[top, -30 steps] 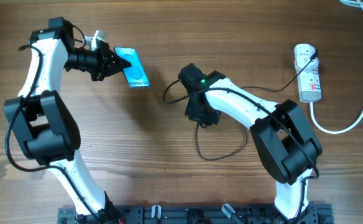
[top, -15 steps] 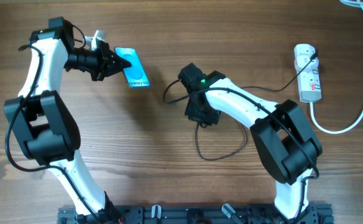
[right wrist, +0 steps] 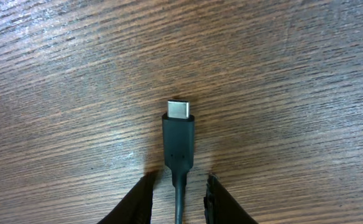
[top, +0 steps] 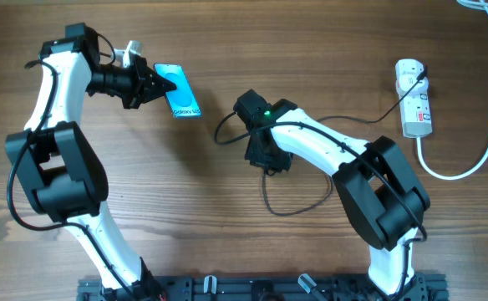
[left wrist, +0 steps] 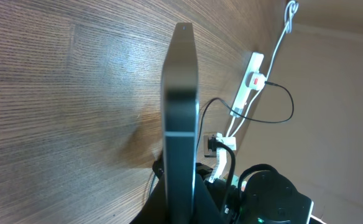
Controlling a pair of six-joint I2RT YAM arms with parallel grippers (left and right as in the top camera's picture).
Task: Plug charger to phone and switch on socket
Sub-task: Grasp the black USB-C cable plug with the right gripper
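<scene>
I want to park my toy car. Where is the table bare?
Bare wood: the top strip between phone and socket, and the bottom middle, left of the charger loop. Crowded: by the socket's white cord and around the right gripper.

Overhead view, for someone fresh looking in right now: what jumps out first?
The bright cyan phone stands out at upper left, gripped at its edge by the left fingers; the left wrist view shows it edge-on. Next comes the charger, its connector's metal tip bare, pointing out from between the right fingers over the wood. The white socket sits at far right.
</scene>
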